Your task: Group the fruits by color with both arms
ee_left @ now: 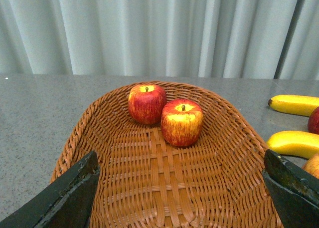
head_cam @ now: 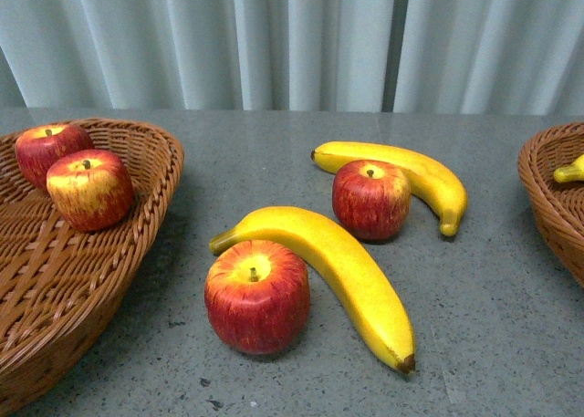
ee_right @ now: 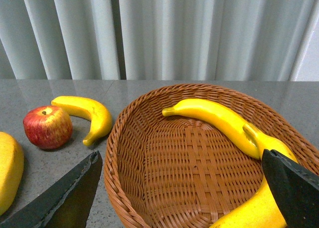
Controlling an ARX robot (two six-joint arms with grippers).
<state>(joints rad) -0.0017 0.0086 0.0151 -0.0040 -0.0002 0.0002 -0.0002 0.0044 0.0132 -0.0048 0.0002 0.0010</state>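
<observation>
Front view: right basket (head_cam: 548, 205) cut off, only one banana (head_cam: 570, 172) tip showing

Glossy apples (head_cam: 257, 298), woven wicker basket (head_cam: 55, 280), speckled matt table (head_cam: 493, 298)

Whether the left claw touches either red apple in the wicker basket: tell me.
Apart. Left wrist view: bare brown wicker basket weave separates the open left claw from the nearer red apple and farther red apple.

Bright, even light from above, soft shadow pooled under the nearest apple (head_cam: 257, 297), faint sheen on the grey worktop (head_cam: 493, 280), all three views sharp
</observation>
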